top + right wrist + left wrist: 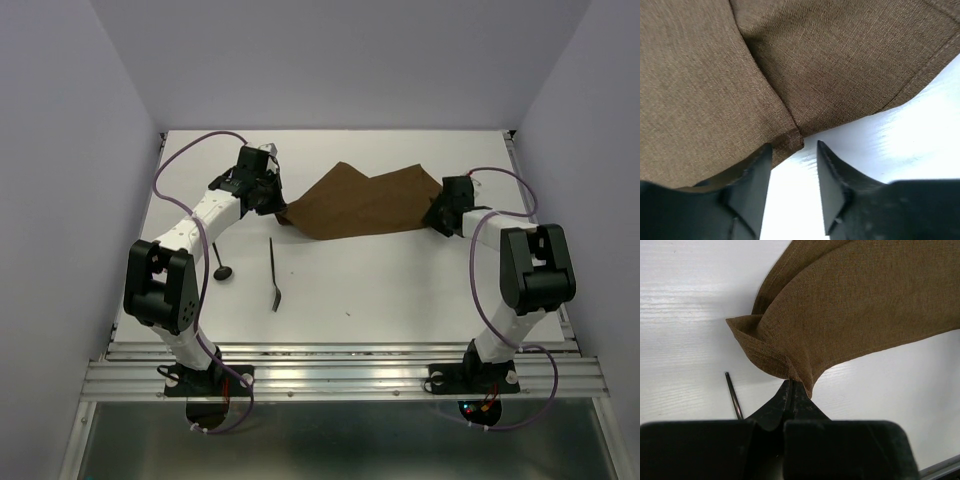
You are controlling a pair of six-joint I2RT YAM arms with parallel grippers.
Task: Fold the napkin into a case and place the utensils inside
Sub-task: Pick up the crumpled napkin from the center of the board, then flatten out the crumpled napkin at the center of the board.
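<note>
A white table (400,290) holds the brown napkin (365,203), rumpled toward the far side, its folding apparently only begun. The left gripper (791,386) is clamped on the napkin's left corner, while the right gripper (794,147) stands open at the right corner and probably must close there next. The two utensils (273,275) lie bare near the left arm.

On the table (420,290), the napkin (365,203) lies behind and right of the two utensils (273,275).
</note>
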